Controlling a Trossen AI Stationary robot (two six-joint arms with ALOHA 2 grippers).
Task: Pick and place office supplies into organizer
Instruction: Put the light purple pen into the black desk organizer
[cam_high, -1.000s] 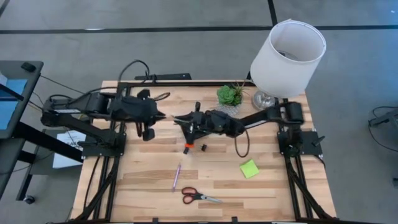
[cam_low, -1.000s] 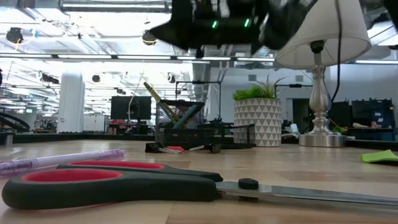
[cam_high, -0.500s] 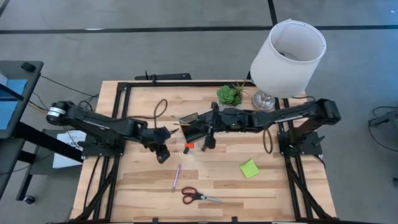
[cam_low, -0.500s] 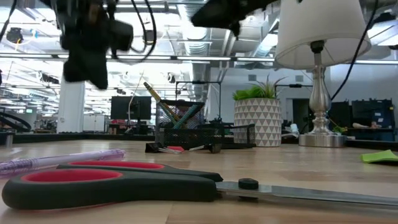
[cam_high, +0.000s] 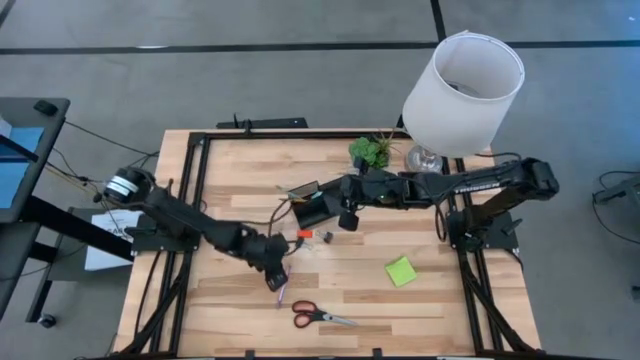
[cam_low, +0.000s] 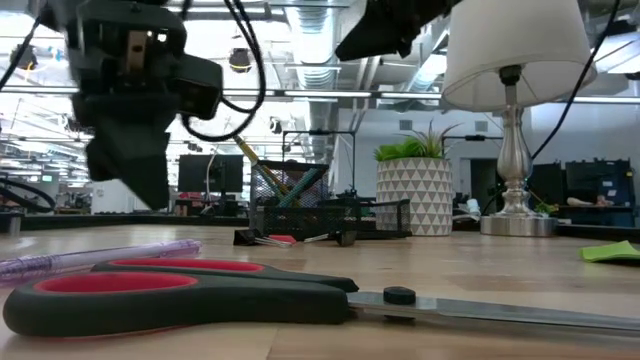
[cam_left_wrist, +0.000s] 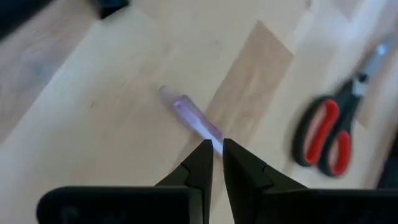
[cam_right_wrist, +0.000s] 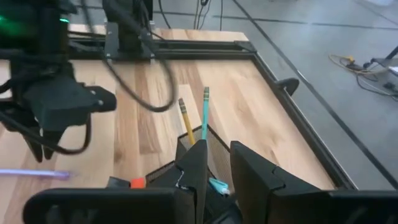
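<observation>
- My left hand (cam_left_wrist: 216, 151), fingers nearly pressed together and holding nothing, hangs over the purple pen (cam_left_wrist: 193, 116).
- Red scissors (cam_high: 318, 316) lie near.
- My right hand (cam_right_wrist: 214, 163), slightly spread, is above the black organizer (cam_high: 312, 203), by the plant (cam_high: 368, 152) and lamp (cam_high: 462, 82).

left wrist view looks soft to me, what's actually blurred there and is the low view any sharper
In the left wrist view the purple pen and red-handled scissors are smeared, while the left gripper fingers stay fairly crisp. In the low view the scissors up close look sharp, the left arm's dark bulk is blurred, and the ceiling lights glare.
</observation>
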